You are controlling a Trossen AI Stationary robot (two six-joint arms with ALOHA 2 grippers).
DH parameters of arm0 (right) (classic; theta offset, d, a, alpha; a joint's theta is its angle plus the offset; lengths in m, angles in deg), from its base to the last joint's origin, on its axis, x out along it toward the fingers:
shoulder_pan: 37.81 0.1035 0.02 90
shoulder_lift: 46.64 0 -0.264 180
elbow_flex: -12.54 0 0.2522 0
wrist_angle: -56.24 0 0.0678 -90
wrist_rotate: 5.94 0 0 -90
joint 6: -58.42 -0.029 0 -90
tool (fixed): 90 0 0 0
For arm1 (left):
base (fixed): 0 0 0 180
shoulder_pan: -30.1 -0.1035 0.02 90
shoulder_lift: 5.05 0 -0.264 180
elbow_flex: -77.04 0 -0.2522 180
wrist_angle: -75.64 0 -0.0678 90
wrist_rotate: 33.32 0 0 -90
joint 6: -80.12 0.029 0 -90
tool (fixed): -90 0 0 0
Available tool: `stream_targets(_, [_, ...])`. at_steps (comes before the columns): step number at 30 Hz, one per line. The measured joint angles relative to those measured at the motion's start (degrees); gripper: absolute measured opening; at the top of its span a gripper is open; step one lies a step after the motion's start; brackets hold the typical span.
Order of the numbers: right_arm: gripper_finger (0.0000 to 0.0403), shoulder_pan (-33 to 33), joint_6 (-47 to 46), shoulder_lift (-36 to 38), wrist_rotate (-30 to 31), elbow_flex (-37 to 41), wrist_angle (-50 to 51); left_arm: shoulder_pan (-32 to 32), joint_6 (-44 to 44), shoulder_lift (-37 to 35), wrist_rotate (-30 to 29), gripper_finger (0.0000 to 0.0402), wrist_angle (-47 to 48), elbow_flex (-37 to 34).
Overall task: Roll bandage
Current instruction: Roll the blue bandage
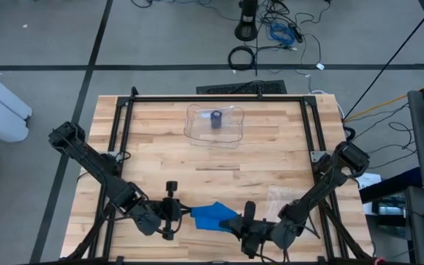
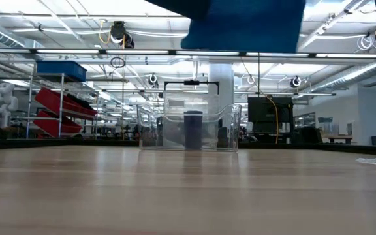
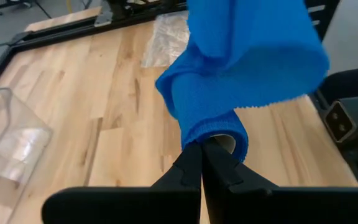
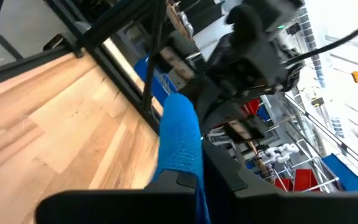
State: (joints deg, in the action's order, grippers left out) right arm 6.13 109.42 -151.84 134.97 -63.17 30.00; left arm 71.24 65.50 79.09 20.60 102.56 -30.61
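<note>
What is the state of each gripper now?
Left gripper: jaws shut on the blue bandage.
Right gripper: jaws shut on the blue bandage.

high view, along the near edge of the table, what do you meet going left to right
left tool → blue bandage → right tool → clear plastic wrapper

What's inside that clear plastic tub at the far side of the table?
A single dark roll stands upright inside the clear plastic tub. Nothing else shows in it; the see-through walls hide little, though what the roll is made of cannot be told.
</note>
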Motion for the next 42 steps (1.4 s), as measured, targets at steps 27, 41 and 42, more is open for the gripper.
stream_targets(27, [0.0146, 2.57, 3.39, -6.39, 9.25, -9.68, 6.76, -0.01, 4.01, 0.07, -12.04, 0.0, -2.69, 0.09])
stream_targets(41, [0.0317, 3.71, 7.7, -6.34, 16.58, -9.62, 2.53, 1.64, 29.78, 0.07, -27.32, 0.0, -12.49, 0.11])
stream_targets(42, [0.0322, 4.0, 9.22, -6.34, 18.4, -9.62, 1.63, 1.64, 30.73, 0.07, -28.55, 0.0, -12.92, 0.11])
